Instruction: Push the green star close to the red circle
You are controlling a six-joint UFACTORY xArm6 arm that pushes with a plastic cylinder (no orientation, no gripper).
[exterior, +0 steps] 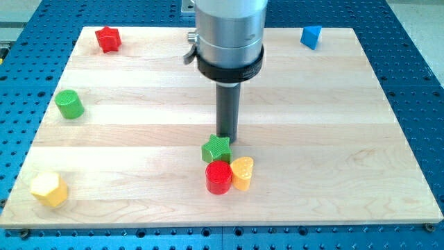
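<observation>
The green star (216,148) lies near the middle of the wooden board (139,139), touching the top of the red circle (218,177). My tip (227,138) is right at the star's upper right edge, in contact or nearly so. The dark rod hangs from the large silver arm body (229,35) at the view's top centre.
A yellow heart-shaped block (243,173) touches the red circle's right side. A green cylinder (69,104) is at the left, a red star (107,39) at the top left, a blue triangle (311,36) at the top right, a yellow hexagon (48,189) at the bottom left.
</observation>
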